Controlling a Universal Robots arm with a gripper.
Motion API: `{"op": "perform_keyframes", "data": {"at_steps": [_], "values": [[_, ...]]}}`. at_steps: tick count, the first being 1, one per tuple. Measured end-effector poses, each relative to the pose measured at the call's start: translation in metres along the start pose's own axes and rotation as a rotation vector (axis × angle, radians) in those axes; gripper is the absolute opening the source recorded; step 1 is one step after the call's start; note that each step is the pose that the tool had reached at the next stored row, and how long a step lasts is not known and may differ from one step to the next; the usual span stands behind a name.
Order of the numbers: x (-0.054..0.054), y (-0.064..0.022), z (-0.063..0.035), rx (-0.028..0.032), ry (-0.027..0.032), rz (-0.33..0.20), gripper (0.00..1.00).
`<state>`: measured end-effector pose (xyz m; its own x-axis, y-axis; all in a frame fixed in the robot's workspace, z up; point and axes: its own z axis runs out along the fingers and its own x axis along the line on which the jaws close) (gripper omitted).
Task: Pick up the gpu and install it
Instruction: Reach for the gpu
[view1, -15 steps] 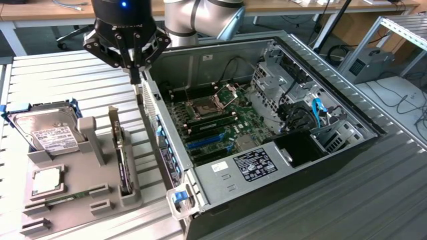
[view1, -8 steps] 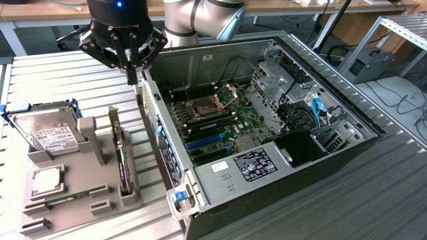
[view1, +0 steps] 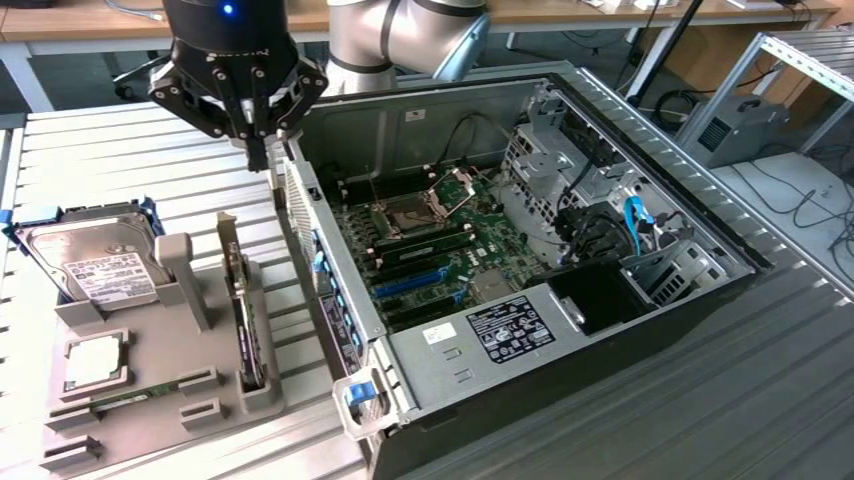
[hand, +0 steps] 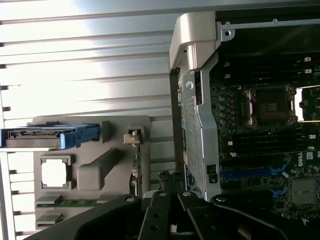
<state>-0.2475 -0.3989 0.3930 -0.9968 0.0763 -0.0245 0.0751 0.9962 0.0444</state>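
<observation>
The gpu (view1: 242, 305) is a thin black card standing on edge in a slot of the grey holder (view1: 200, 400), with its silver bracket (view1: 227, 235) at the far end. In the wrist view the gpu's bracket end (hand: 132, 138) sits at the holder's edge. My gripper (view1: 256, 152) hangs above the gap between the holder and the open computer case (view1: 561, 330), well above and beyond the gpu. Its fingers are shut, with nothing held. My gripper (hand: 173, 196) points down beside the case's rear panel (hand: 192, 125).
A silver hard drive (view1: 94, 262) in a blue frame, a processor (view1: 94, 362) and a green memory stick (view1: 134, 395) sit in the holder. Inside the case, the motherboard (view1: 441, 250) has blue slots (view1: 407, 285) and a processor socket (view1: 414, 208). A slatted metal table (view1: 107, 160) lies underneath.
</observation>
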Motion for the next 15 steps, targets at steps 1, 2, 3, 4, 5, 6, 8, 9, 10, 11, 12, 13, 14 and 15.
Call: {"op": "perform_keyframes", "data": {"at_steps": [1,2,3,4,5,6,8,9,10,11,12,13,14,15], "values": [[0.0006,0.0,0.0,0.0,0.0,0.0,0.11],[0.0011,-0.0001,-0.0001,0.0001,0.0,0.0,0.11],[0.0016,-0.0001,-0.0001,0.0,0.0001,0.0,0.11],[0.0022,-0.0002,-0.0001,0.0001,0.0001,0.0,0.11],[0.0028,-0.0002,-0.0001,0.0001,0.0001,0.0,0.11],[0.0033,-0.0003,-0.0001,0.0,0.0,0.0,0.11],[0.0044,-0.0003,-0.0001,0.0001,0.0001,0.0,0.11],[0.005,-0.0004,-0.0001,0.0,0.0,0.0,0.11],[0.0056,-0.0004,-0.0002,0.0001,0.0001,0.0,0.11],[0.0062,-0.0005,-0.0002,0.0001,0.0001,0.0,0.11],[0.0067,-0.0005,-0.0002,0.0001,0.0001,0.0,0.11],[0.0074,-0.0006,-0.0002,0.0001,0.0001,0.0,0.11],[0.008,-0.0006,-0.0002,0.0001,0.0001,0.0,0.11],[0.0088,-0.0007,-0.0002,0.0,0.0,0.0,0.11]]}}
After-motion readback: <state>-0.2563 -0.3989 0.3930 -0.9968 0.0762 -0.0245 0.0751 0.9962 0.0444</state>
